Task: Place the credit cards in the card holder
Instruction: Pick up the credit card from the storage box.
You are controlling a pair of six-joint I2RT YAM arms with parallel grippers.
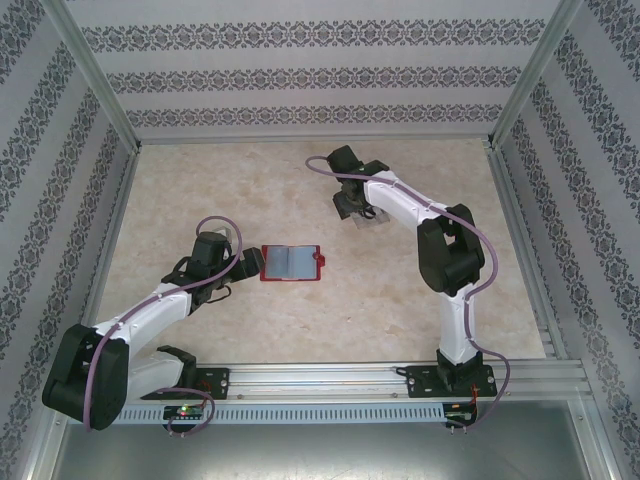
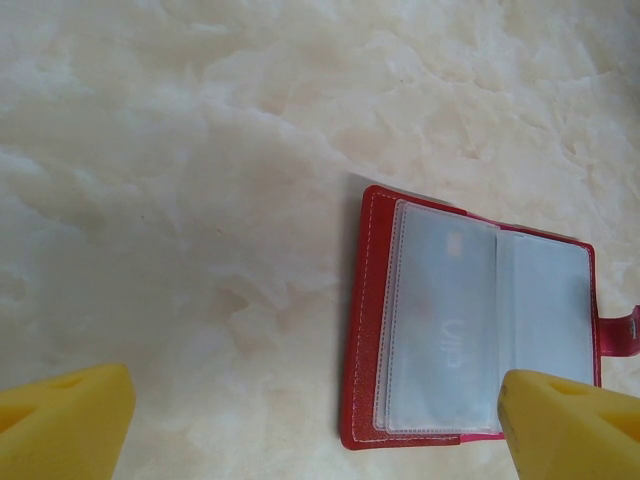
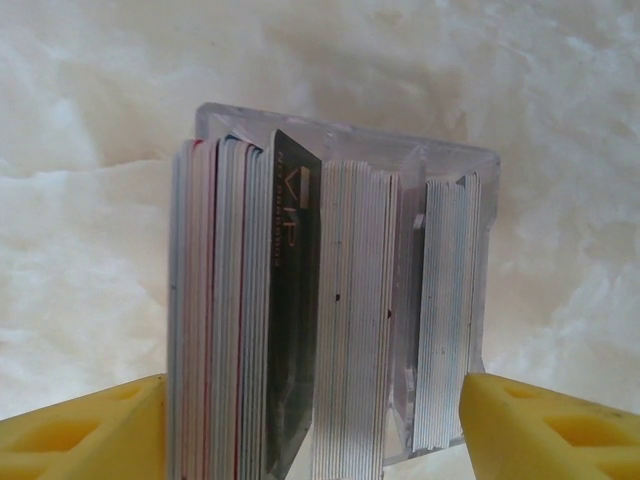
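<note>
Two claws inspected. L claw: released and empty, yellow fingertips wide apart, just beside the card holder. Holder lies open and flat on the marble-look surface. L wrist view picks out a card marked "Vip" in the clear pocket away from the snap tab; from the top view that print is too small to read. R claw: spread, flanking a clear rack packed w/ upright credit cards; contact can't be judged. One dark card leans. Top view puts the rack well apart from the holder.
</note>
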